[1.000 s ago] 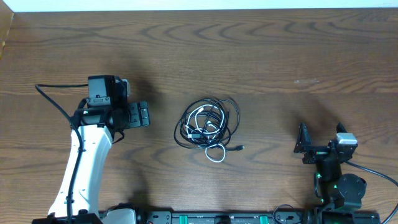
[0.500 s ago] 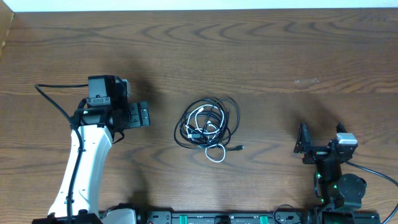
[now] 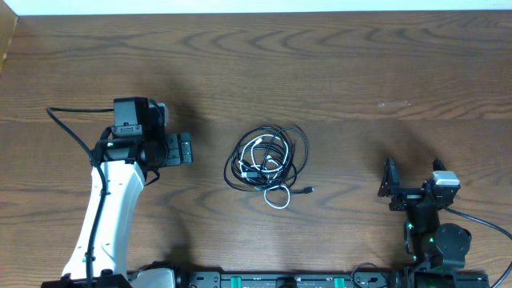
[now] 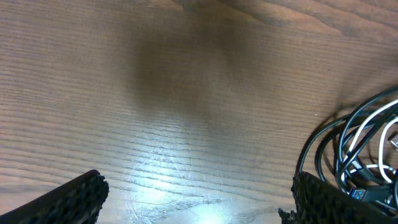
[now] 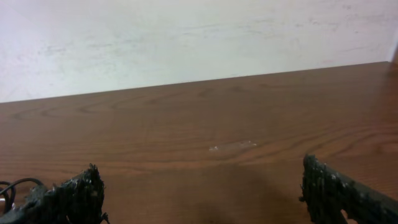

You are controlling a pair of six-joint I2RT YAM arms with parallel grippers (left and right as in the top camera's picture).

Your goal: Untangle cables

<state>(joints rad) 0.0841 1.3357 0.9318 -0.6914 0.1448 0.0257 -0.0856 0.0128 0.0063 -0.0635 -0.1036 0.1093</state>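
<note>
The cables point(image 3: 268, 160) lie in one tangled heap at the table's middle: black loops wound around a white cord, with a small white loop point(image 3: 278, 198) and a black plug point(image 3: 308, 190) sticking out at the near side. My left gripper point(image 3: 178, 149) hovers to the left of the heap, open and holding nothing. In the left wrist view the cables point(image 4: 354, 149) sit just beyond the right finger point(image 4: 323, 199). My right gripper point(image 3: 412, 188) stands open well to the right of the heap, with nothing between its fingers point(image 5: 74, 199). A bit of black cable point(image 5: 12, 186) shows at that view's left edge.
The wooden table point(image 3: 360, 72) reaches back to a white wall point(image 5: 186, 37). A thick black arm wire point(image 3: 68, 128) runs left of the left arm. The arm bases line the near edge point(image 3: 280, 280).
</note>
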